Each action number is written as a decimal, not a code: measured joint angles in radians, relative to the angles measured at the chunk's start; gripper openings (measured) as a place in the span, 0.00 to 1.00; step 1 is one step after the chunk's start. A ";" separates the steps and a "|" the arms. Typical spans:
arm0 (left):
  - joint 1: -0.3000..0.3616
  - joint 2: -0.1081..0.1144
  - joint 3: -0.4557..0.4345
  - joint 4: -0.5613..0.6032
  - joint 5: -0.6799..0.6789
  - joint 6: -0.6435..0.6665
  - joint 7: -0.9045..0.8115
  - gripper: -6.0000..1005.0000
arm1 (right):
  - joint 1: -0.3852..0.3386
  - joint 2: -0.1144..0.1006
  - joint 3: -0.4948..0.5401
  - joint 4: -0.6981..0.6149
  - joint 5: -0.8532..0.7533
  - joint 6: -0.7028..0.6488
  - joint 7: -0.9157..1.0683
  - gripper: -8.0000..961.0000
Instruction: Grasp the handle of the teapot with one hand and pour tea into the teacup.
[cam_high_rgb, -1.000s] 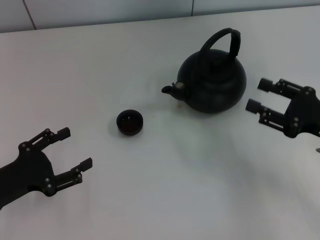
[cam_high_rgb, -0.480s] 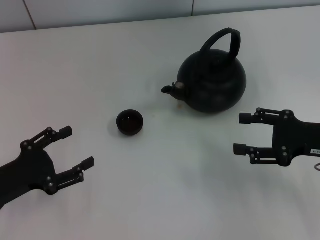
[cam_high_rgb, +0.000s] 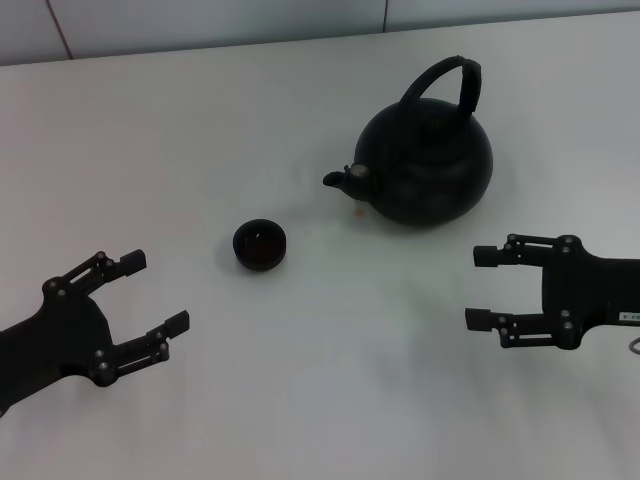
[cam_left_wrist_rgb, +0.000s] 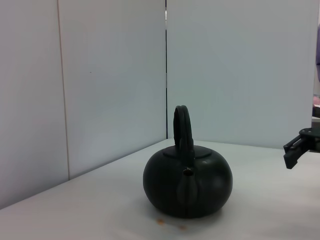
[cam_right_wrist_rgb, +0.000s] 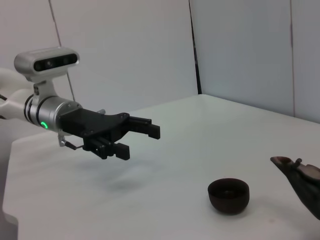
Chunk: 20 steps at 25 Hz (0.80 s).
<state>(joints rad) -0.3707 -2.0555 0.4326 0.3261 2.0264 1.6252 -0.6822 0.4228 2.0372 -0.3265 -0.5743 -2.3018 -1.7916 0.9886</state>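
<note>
The large round black teapot stands at the table's back right, its spout pointing left and its arched handle upright. It also shows in the left wrist view. The small black teacup sits to the teapot's front left, seen too in the right wrist view. My right gripper is open, nearer than the teapot and apart from it. At the front left my left gripper is open with nothing in it; the right wrist view shows this gripper as well.
The white table runs back to a pale wall. Panelled walls stand behind the teapot.
My right gripper has moved from beside the teapot toward the front, and now sits lower in the head view. The left arm, teapot and teacup have hardly moved.
</note>
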 joint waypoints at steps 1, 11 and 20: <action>0.000 0.000 0.000 0.000 0.000 0.000 0.000 0.86 | 0.001 0.000 -0.002 0.000 -0.001 0.001 0.000 0.81; -0.019 0.000 0.120 0.001 0.002 0.005 -0.009 0.86 | 0.008 0.010 -0.003 -0.001 -0.002 0.015 0.000 0.81; -0.030 -0.002 0.162 0.004 -0.003 -0.001 -0.030 0.86 | 0.009 0.014 -0.003 -0.002 -0.001 0.015 -0.005 0.81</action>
<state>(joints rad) -0.4008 -2.0570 0.5942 0.3299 2.0237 1.6245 -0.7118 0.4322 2.0508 -0.3298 -0.5768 -2.3033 -1.7762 0.9839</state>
